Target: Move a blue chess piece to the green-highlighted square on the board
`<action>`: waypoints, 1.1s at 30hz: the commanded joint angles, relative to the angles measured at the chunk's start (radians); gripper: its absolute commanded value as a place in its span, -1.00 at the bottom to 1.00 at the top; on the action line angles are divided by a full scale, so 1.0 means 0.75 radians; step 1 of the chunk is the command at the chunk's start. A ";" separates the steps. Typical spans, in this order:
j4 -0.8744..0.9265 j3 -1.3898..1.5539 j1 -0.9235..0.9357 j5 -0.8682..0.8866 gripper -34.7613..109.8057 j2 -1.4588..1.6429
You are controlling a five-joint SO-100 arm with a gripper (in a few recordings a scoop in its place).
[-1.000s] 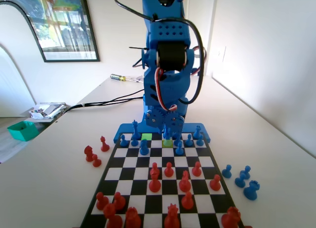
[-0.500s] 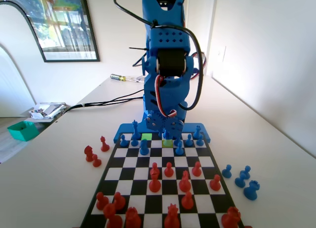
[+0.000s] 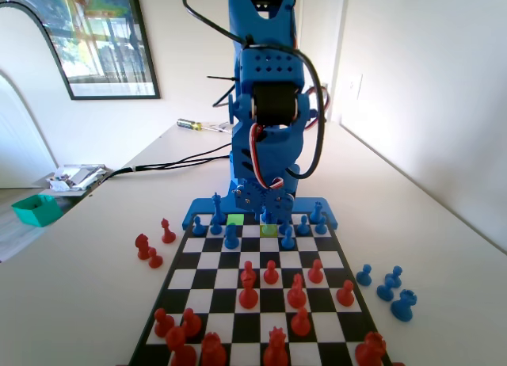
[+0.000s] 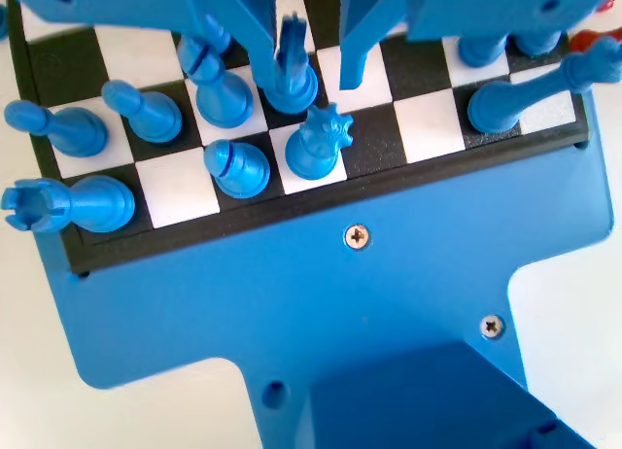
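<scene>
Green-highlighted square (image 3: 235,219) is sitting bare and bright in the board's (image 3: 337,259) far row near the blue base, with blue pieces crowding round it. Just right in the fixed view, the gripper (image 4: 306,55) is hanging with jaws apart, straddling an upright blue piece (image 4: 292,75).

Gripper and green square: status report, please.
Gripper open, low over back rows, jaws around a blue piece. Green square empty. Blue pieces crowd close.
</scene>
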 commanded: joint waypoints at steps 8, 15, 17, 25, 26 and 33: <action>-0.006 0.020 -0.018 -0.006 -0.44 0.033; -0.008 0.012 -0.020 -0.025 -0.51 0.033; -0.008 0.010 -0.018 -0.027 -0.51 0.035; 0.072 -0.043 0.047 -0.094 -0.51 0.098; 0.100 -0.061 0.063 -0.108 -0.51 0.117; 0.282 -0.184 0.180 -0.198 -0.51 0.215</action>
